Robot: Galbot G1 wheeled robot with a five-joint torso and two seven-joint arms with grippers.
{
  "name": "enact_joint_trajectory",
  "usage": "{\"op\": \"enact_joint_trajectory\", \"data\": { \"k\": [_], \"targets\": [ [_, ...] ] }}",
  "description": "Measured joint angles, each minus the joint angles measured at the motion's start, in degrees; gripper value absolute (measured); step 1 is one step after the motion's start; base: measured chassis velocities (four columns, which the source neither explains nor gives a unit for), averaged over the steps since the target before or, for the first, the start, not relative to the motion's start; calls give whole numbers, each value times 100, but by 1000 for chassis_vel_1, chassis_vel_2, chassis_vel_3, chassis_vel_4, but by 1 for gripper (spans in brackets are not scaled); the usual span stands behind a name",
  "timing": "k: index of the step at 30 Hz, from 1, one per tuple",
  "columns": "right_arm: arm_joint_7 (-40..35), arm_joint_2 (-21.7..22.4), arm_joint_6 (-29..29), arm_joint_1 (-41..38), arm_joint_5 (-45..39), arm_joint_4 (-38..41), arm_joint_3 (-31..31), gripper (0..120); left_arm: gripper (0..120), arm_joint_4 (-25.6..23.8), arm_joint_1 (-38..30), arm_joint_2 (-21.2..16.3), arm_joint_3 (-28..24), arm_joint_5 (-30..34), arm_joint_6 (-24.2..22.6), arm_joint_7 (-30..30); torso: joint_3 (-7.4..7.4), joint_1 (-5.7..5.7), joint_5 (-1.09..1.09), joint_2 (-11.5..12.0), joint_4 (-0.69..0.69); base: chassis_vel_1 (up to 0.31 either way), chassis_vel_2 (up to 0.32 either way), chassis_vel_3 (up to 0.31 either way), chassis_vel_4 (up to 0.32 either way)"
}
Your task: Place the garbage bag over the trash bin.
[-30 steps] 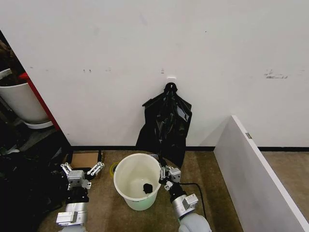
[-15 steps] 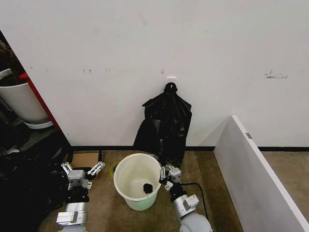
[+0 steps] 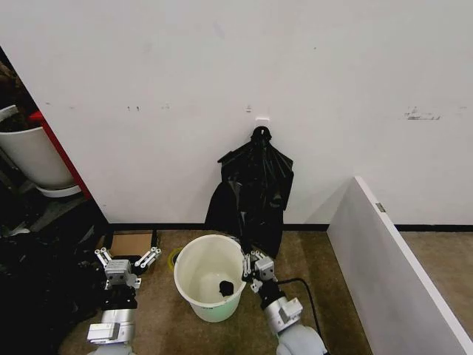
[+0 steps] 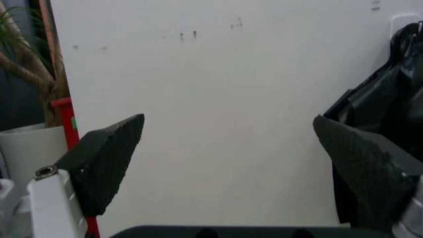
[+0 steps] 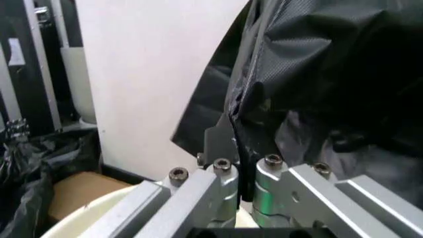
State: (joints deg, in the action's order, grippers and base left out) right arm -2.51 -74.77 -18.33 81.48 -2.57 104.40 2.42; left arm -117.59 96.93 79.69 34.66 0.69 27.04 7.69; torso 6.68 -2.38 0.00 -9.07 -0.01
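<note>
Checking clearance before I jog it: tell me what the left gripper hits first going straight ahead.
Likely the bare white wall; the open left gripper has nothing between it and that wall. The hanging black bags sit off to the side.

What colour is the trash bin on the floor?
Cream-white, seen best in the head view: the trash bin.

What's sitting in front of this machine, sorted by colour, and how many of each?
Black: 3, the bunch of garbage bags hanging on the wall, a heap of bags on the floor and a small object in the trash bin.
White: 2, the trash bin and a larger tub.
Brown: 1, a cardboard piece.
Total: 6.
</note>
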Motion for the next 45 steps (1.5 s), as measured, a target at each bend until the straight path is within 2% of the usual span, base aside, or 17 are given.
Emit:
{"op": "enact_joint_trajectory", "data": {
  "k": [12, 17, 20, 24, 25, 30, 32, 33, 34, 35, 37, 40, 41, 45],
  "targets": [
    [100, 135, -346, 78, 462, -134, 69, 0, 100, 29, -35, -6, -49, -15, 8, 0, 0, 0, 0, 0, -1, 0, 0, 0, 0],
    [6, 159, -247, -47, 368, -161, -7, 0, 100, 28, -32, -21, -83, -18, 10, 0, 0, 0, 0, 0, 0, 0, 0, 0, 0],
    [-95, 72, -87, -266, 260, -71, 14, 0, 100, -98, -64, -229, -197, 79, -76, 0, 0, 0, 0, 0, 1, 0, 0, 0, 0],
    [-200, 56, 23, -542, 362, 46, 137, 0, 100, -585, -162, -856, -481, 601, -479, -30, 0, 0, -1, 0, 2, 0, 0, 0, 0],
    [-200, 56, 23, -542, 362, 46, 137, 0, 100, -585, -162, -856, -481, 601, -479, -30, 0, 0, -1, 0, 2, 0, 0, 0, 0],
    [-257, 99, 70, -726, 668, 126, 203, 0, 100, -1329, -707, -2460, -730, 1800, -1271, -50, 0, 0, -2, 0, -1, 0, 0, 0, 0],
    [-258, 83, -8, -787, 913, 27, 182, 0, 100, -1603, -1045, -3223, -693, 2530, -1583, -24, 1, -1, -3, 1, -5, 0, 0, 0, 0],
    [-258, 83, -8, -787, 913, 27, 182, 0, 100, -1603, -1045, -3223, -693, 2530, -1583, -24, 1, -1, -3, 1, -5, 0, 0, 0, 0],
    [-257, 72, -30, -815, 981, -15, 162, 0, 100, -1675, -1120, -3425, -662, 2748, -1668, -13, 1, -2, -2, 1, -3, 0, 0, 0, 0],
    [-257, 33, -87, -870, 1115, -103, 123, 0, 100, -1795, -1338, -3924, -624, 3301, -1883, -3, 1, -1, 0, 1, 2, 0, 0, 0, 0],
    [-254, 14, -159, -951, 1240, -228, 84, 0, 100, -1869, -1698, -4597, -626, 4066, -2196, -10, 1, -1, 0, 1, 0, 0, 0, 0, 0],
    [-254, 22, -204, -1109, 1291, -359, -13, 0, 100, -1882, -2042, -5201, -636, 4674, -2527, -40, 1, -2, 0, 1, -1, 0, 0, 0, 0],
    [-254, 22, -204, -1109, 1291, -359, -13, 0, 100, -1882, -2042, -5201, -636, 4674, -2527, -40, 1, -2, 0, 1, -1, 0, 0, 0, 0],
    [-255, 34, -240, -1203, 1319, -432, -103, 0, 100, -1756, -2549, -5960, -678, 5128, -3311, 60, 0, -1, -2, 1, 1, 0, 0, 0, 0]
  ]
}}
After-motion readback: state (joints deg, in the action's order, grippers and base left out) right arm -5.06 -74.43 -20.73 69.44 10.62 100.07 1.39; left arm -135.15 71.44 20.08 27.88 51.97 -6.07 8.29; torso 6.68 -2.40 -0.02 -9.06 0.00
